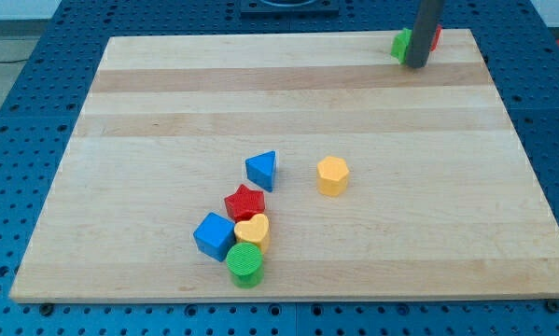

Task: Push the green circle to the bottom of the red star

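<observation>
Far toward the view's bottom-left of my tip [415, 63], the green circle [245, 264] sits touching a yellow heart [252, 230], just below the red star [244, 202]. My tip, a bare rod without jaws, stands between green [401, 43] and red [436, 37] blocks.

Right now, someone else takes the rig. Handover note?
My tip is at the view's top right, against a green block and a red block, far from the cluster.
Green circle lies near the bottom edge, touching the yellow heart, which sits between it and the red star.
Done: circle is roughly below the star.
Left: possibly nudge closer.
</observation>
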Robot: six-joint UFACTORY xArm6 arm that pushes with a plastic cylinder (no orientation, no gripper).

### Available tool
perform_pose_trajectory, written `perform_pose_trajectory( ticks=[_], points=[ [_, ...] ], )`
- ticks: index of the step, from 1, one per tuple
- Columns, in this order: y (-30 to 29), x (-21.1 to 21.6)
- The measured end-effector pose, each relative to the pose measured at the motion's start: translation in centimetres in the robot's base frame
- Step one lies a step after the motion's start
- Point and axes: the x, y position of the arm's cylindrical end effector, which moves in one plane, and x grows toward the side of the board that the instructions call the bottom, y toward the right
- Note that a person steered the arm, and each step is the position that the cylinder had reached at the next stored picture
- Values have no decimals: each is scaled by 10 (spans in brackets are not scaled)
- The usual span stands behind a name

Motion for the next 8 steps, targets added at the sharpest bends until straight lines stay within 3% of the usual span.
perform_pose_trajectory(
  ticks=[1, 2, 3, 5, 6, 7, 8],
  points=[
    [0, 6],
    [3, 64],
    [-2, 154],
    [-86, 327],
    [-107, 356],
    [-132, 355],
    [-196, 355]
  ],
)
